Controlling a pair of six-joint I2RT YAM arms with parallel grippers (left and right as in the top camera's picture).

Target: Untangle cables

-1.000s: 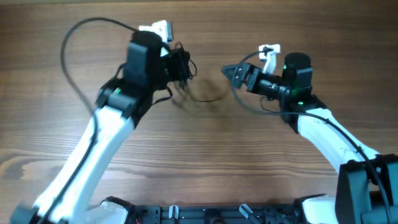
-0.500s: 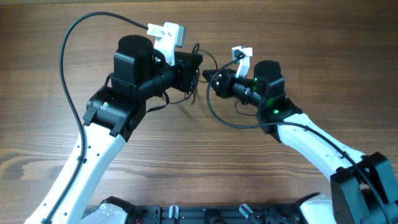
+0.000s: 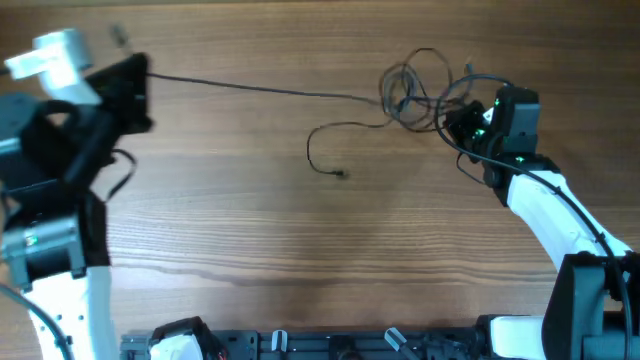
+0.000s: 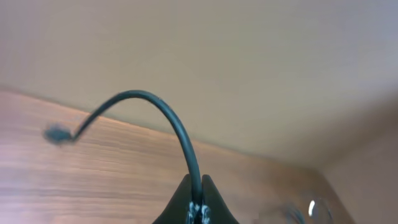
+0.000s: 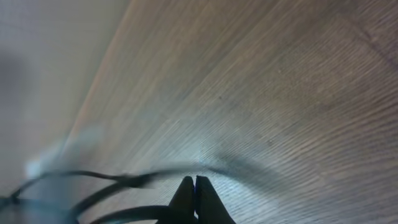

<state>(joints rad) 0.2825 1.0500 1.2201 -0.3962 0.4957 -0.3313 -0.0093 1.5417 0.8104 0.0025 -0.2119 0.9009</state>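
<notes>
Clamped tight in the left gripper (image 4: 196, 190) at the far left of the table (image 3: 300, 260): a taut cable (image 3: 260, 88), stretched in a straight line across the wood to the tangle (image 3: 405, 98) at upper right. Past the closed fingers, a short tail arching up and left, ending in a small plug (image 4: 57, 134). Out of the tangle, a loose cable (image 3: 309, 150) curling down toward mid-table, its end lying free on the wood. Right gripper (image 5: 194, 185) just beside the tangle, tips pressed together; blurred cables (image 5: 93, 180) close by the tips, any grip on them impossible to tell
</notes>
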